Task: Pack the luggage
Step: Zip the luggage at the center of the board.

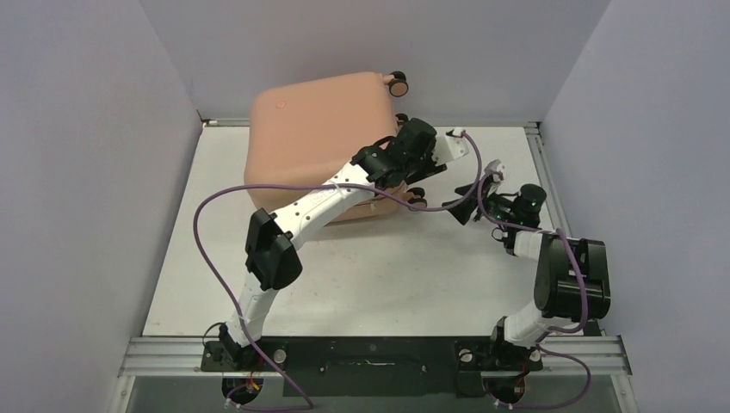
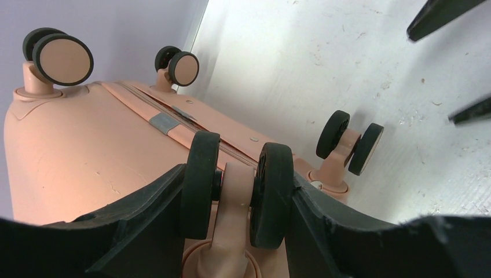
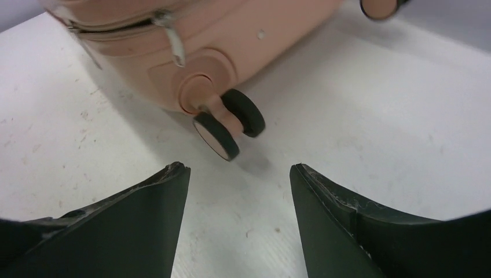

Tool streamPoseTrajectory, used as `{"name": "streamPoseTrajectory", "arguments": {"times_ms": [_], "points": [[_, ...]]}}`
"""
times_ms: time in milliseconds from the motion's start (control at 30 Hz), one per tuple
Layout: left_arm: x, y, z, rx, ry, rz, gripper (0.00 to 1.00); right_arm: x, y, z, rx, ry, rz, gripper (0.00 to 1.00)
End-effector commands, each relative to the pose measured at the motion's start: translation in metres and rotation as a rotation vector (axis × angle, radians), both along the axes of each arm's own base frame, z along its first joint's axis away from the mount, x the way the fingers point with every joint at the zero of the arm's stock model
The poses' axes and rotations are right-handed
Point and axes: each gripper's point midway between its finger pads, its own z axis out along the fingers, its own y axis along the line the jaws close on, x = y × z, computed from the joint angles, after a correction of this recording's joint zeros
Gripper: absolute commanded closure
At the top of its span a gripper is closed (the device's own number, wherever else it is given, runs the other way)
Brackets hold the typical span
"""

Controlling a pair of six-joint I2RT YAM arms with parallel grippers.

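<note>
The luggage, a closed peach-pink hard-shell suitcase, lies tilted at the back of the white table, its wheeled end toward the right. My left gripper is shut on one of its twin wheels. Both fingers press the black tyres from outside, the left gripper straddling the peach caster stem. My right gripper hovers open just right of the case. In the right wrist view the right gripper holds nothing and faces another twin wheel a short way ahead. The zipper pull hangs on the luggage.
The table is boxed in by grey walls on the left, right and back. A metal rail runs along the near edge by the arm bases. One far wheel of the case sticks up near the back wall.
</note>
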Motion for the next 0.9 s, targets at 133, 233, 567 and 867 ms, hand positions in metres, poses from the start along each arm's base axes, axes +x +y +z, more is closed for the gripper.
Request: {"name": "streamPoseTrajectory", "arguments": {"times_ms": [133, 233, 567, 867], "points": [[0.005, 0.072, 0.237, -0.518, -0.376, 0.221, 1.0, -0.008, 0.072, 0.061, -0.025, -0.465, 0.196, 0.35], [0.005, 0.071, 0.237, -0.522, -0.373, 0.219, 1.0, -0.019, 0.093, 0.06, -0.029, -0.593, 0.228, 0.32], [0.005, 0.07, 0.237, -0.527, -0.372, 0.217, 1.0, 0.0, 0.123, 0.061, 0.127, -0.559, 0.211, 0.34], [0.004, 0.066, 0.232, -0.529, -0.346, 0.206, 1.0, 0.02, 0.133, 0.074, 0.16, -0.59, 0.183, 0.33]]}}
